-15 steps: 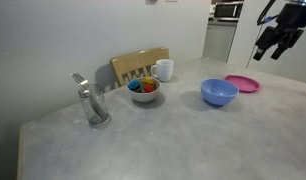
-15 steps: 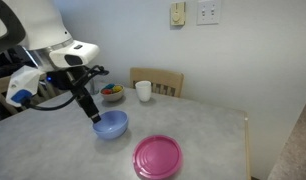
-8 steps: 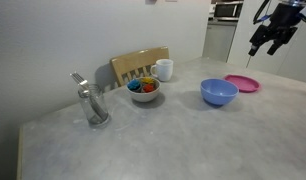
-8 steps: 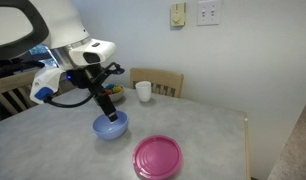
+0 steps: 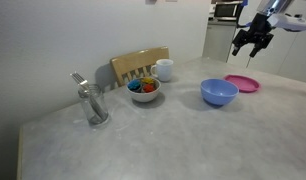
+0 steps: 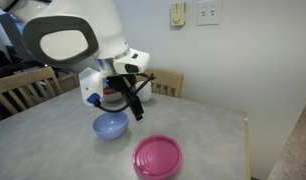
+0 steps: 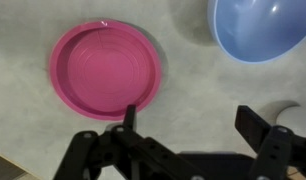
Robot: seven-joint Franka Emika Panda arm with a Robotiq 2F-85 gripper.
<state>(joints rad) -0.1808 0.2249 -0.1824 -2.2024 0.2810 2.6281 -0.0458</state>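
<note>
Two fingers of the claw (image 7: pixel 188 118), spread wide and empty, fill the wrist view's bottom edge. Just beyond, upper left, the pink plate (image 7: pixel 105 68) lies on the bench (image 7: pixel 18 120). The claw now hangs over it, with the blue bowl (image 7: pixel 263 25) at upper right.

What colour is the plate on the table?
The plate is pink, clearest in the wrist view.

Pink round plate (image 7: pixel 105 70), empty, flat on grey table (image 7: pixel 183 60), just beside blue bowl (image 7: pixel 261 25).

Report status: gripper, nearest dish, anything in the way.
Gripper open, empty, above table. Pink plate nearest, untouched. Blue bowl beside it; nothing in the way.
</note>
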